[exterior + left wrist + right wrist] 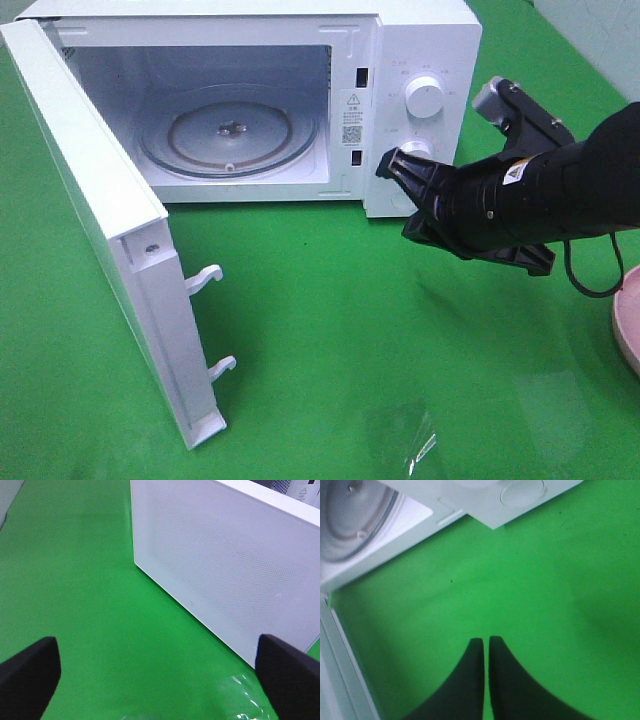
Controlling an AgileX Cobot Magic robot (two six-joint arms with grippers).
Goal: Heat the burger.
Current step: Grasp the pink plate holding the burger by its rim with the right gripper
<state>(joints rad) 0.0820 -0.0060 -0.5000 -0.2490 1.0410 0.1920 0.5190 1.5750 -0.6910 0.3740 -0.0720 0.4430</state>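
Upper left, high view: microwave [420, 40], door [100, 230] swung wide; glass turntable [230, 130] bare, no food inside.
Mid-right, high view: right claw [388, 163], fingers pressed together, holding nothing; tip just in front of lower knob [418, 150].
Left wrist view: left claw [160, 680] spread wide, empty, over green cloth [75, 580] near door's outer face; not in high view.
Task item: burger not visible in any view.
Right edge, high view: only the rim of pink plate [628, 320] shows; burger prob. there, off-frame (a guess).
Key relation: plate lies right of & behind right claw, which points left twd oven. Right arm nearer; would need to swing round. Long axis: can't tell.
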